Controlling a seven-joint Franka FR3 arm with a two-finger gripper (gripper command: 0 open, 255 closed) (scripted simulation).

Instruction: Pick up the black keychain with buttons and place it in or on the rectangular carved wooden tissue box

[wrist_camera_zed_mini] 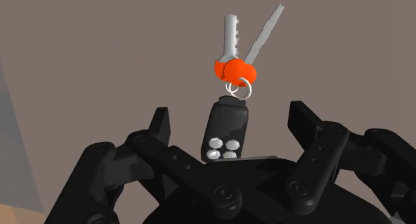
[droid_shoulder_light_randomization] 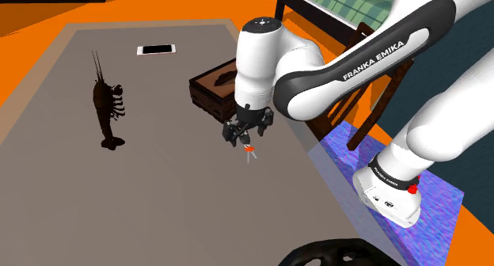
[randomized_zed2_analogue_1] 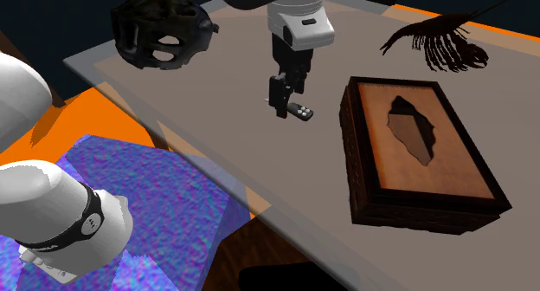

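The black keychain (wrist_camera_zed_mini: 227, 133) is a dark fob with several pale buttons, a ring, an orange key head and two silver keys. It lies flat on the grey-brown table (droid_shoulder_light_randomization: 158, 193). My gripper (wrist_camera_zed_mini: 233, 126) hangs low over it, open, with a finger on either side of the fob and neither touching it. The shoulder view has the gripper (droid_shoulder_light_randomization: 245, 136) just above the keychain (droid_shoulder_light_randomization: 251, 151). The dark carved wooden tissue box (droid_shoulder_light_randomization: 214, 86) stands close behind the gripper there. In the second exterior view the keychain (randomized_zed2_analogue_1: 303, 113) lies by the gripper (randomized_zed2_analogue_1: 284, 103), and the tissue box (randomized_zed2_analogue_1: 415, 151) is to the right.
A dark lobster figure (droid_shoulder_light_randomization: 107, 106) lies toward the shoulder view's left, and a white phone (droid_shoulder_light_randomization: 156, 49) rests at the table's far end. A black helmet (randomized_zed2_analogue_1: 160, 28) sits near the table corner behind the arm. The table edge (randomized_zed2_analogue_1: 216, 172) runs close to the stand.
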